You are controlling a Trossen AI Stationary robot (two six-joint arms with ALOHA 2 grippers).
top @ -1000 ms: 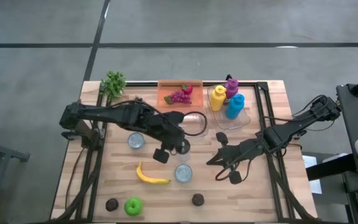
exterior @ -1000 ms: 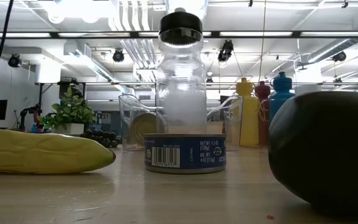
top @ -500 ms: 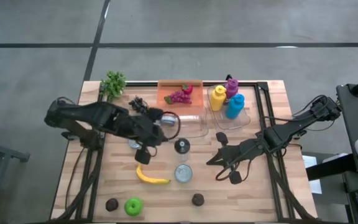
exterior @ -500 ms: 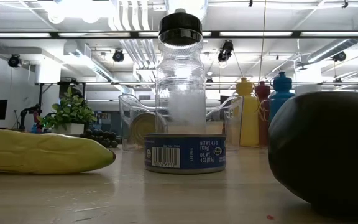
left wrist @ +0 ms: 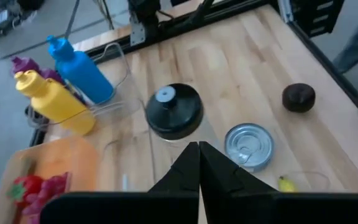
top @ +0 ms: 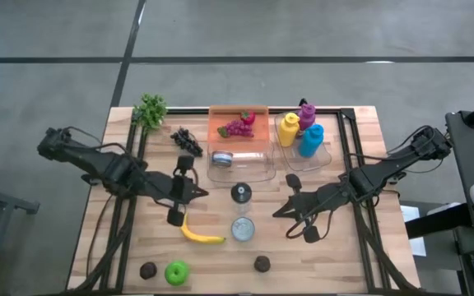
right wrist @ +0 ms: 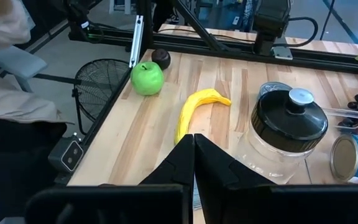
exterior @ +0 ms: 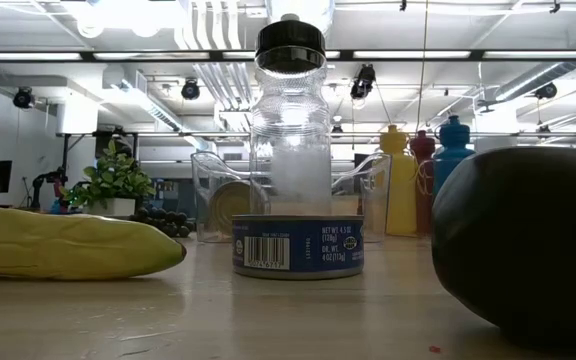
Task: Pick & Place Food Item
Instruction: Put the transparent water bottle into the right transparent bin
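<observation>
left tool [top: 177,196] closed, just above banana [top: 200,233]

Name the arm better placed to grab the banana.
Left, likely. The left gripper hangs just beside the banana, shut and empty. The right gripper waits farther off, beyond the can.

- The left end effector [top: 181,193] has pulled back from beside the clear bottle [top: 240,194] to a spot just above the banana [top: 200,232], well apart from the clear bin [top: 241,164].
- The left arm now stretches farther toward the left edge of the table [top: 348,255].
- The can [top: 221,158] that lay beside the left end effector on the table now lies hidden under the left arm.
- A bunch of dark grapes [top: 185,138], earlier hidden under the arm, now shows left of the clear bin.
</observation>
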